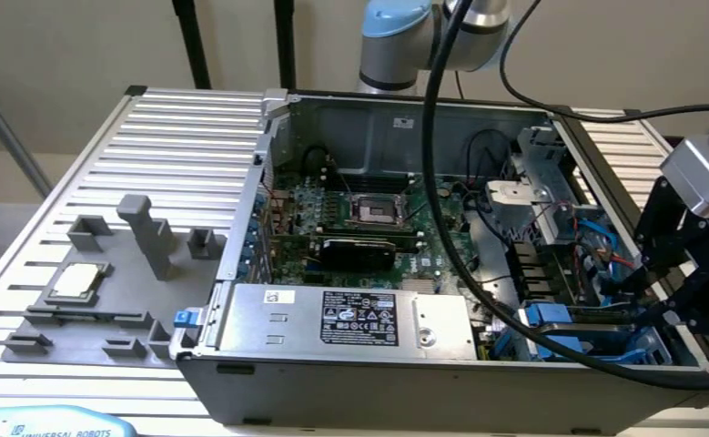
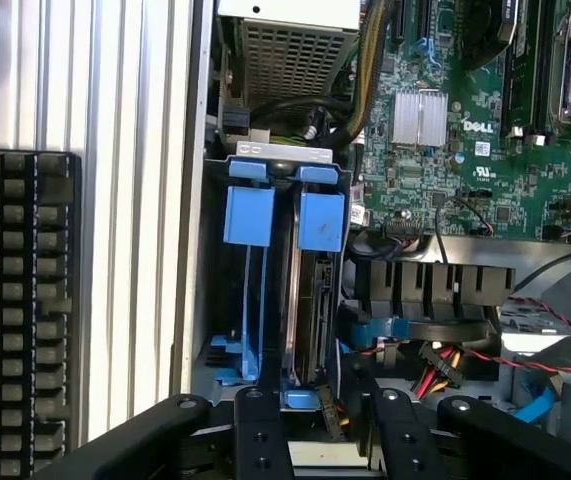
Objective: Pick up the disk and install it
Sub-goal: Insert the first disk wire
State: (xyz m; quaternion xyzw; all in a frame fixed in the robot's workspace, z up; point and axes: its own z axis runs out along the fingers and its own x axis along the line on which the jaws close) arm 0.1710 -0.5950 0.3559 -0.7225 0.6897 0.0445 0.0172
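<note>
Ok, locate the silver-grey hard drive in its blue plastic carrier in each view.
Exterior view: the hard drive sits inside the grey computer case, in its corner toward the exterior view's right.
Wrist view: the hard drive stands on edge beside a second blue carrier.
Shared landmark: the grey metal power supply box next to it.

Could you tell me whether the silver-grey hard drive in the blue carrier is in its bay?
In: the silver-grey hard drive stands on edge inside the grey metal drive bay.

- I see the disk (image 2: 311,310) on edge in the drive bay (image 2: 193,300), beside a second carrier (image 2: 249,215).
- The power supply (image 1: 329,319) sits at the exterior view's left of that bay.
</note>
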